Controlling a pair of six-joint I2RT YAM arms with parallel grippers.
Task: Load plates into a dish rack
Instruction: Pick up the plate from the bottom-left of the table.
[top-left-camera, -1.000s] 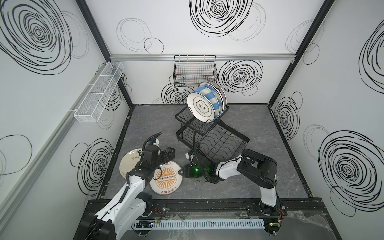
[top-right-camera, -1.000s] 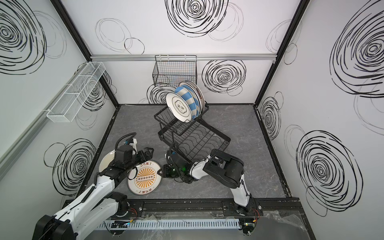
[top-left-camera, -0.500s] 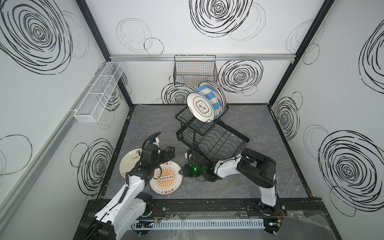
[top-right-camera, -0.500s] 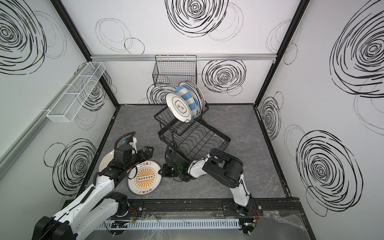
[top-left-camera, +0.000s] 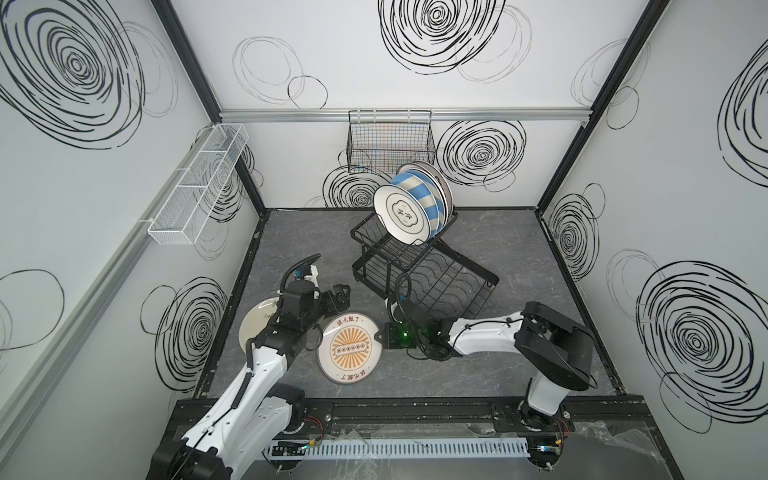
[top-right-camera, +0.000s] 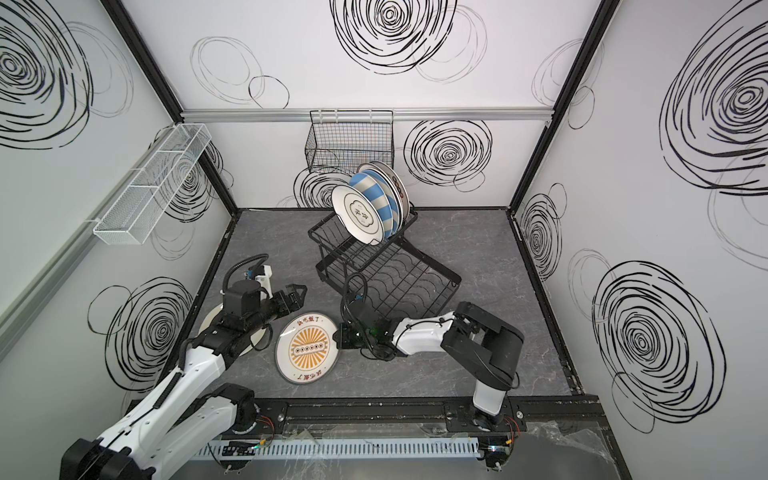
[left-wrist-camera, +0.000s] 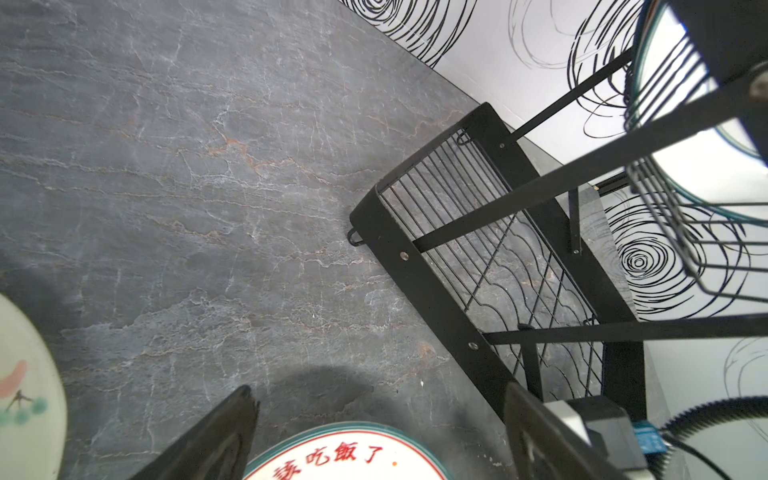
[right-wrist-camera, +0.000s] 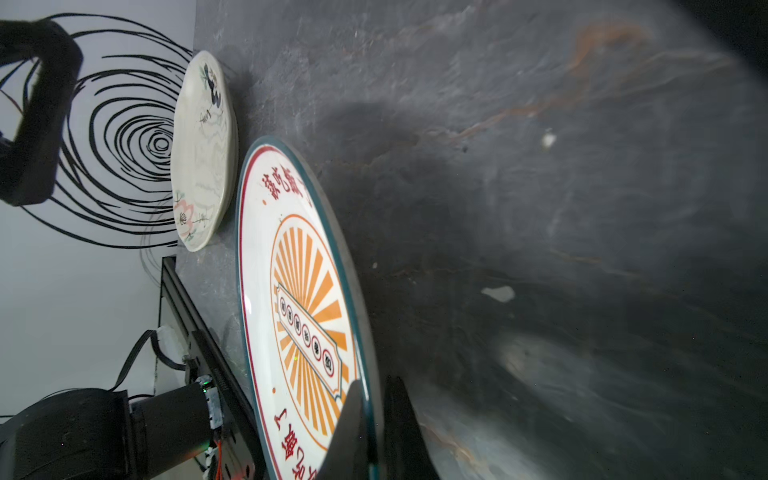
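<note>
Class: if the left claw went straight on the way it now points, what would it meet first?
Probably the near end of the black wire two-tier dish rack, its lower tray; the open left claw faces it across grey floor, but depth is unclear.

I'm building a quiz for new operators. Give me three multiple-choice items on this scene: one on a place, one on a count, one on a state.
1. Where does the striped plate stand?
A) flat on the table
B) in the dish rack, upper tier
C) in its lower tray

2. How many plates lie on the table?
A) two
B) one
C) four

3. The right hand is:
A) open above the rack
B) out of view
C) shut on the sunburst plate at its rim

Answers: 1 B, it stands upright in that tier; 2 B, the cream plate; 3 C, the right wrist view shows its fingers pinching the rim.
</note>
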